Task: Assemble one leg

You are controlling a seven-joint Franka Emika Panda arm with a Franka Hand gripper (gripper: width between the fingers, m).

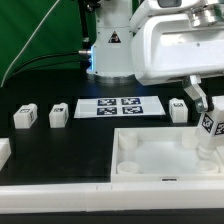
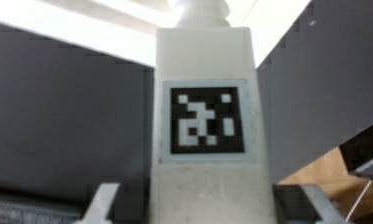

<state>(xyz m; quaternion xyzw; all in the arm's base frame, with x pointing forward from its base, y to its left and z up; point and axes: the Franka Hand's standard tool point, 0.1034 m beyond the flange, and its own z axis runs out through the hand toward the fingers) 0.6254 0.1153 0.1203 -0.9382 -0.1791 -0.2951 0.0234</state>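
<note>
My gripper [image 1: 206, 108] is shut on a leg [image 1: 210, 130], a white stubby block with a black-and-white tag, and holds it upright at the near right corner of the large white square panel [image 1: 150, 160]. I cannot tell whether its lower end sits in the corner hole. In the wrist view the leg [image 2: 204, 120] fills the middle, tag facing the camera. It sits between the two fingers [image 2: 112, 200] of my gripper [image 2: 204, 205], whose dark pads press its sides.
Two loose legs [image 1: 25, 116] [image 1: 58, 115] stand at the exterior view's left and another [image 1: 179, 110] beside the gripper. The marker board [image 1: 120, 107] lies behind the panel. A white part [image 1: 3, 152] shows at the left edge. The robot base [image 1: 110, 50] stands at the back.
</note>
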